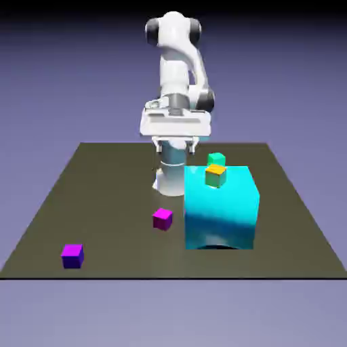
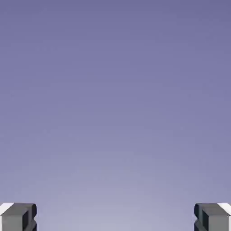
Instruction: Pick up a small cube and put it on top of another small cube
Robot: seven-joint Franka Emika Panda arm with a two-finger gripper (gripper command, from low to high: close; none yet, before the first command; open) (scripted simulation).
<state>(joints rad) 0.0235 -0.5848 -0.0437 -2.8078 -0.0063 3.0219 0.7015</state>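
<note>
The small cube point(image 1: 162, 218), all magenta with darker pink-purple sides, rests on the dark table near its middle, just left of the big cyan block. My gripper point(image 1: 175, 145) hangs well above the table, farther back than that cube, near the robot's base. Its jaws stand wide open with nothing between them. In the hand view the gripper point(image 2: 115, 218) faces only the plain blue-violet backdrop; the two grey fingertips point(image 2: 19, 217) sit at the bottom corners and no cube shows.
A big cyan block point(image 1: 221, 207) stands right of centre with an orange-topped small cube point(image 1: 215, 175) on it. Behind it sits a green cube point(image 1: 216, 159). A magenta-topped cube with blue-violet sides point(image 1: 72, 255) lies near the front left of the table point(image 1: 101, 183).
</note>
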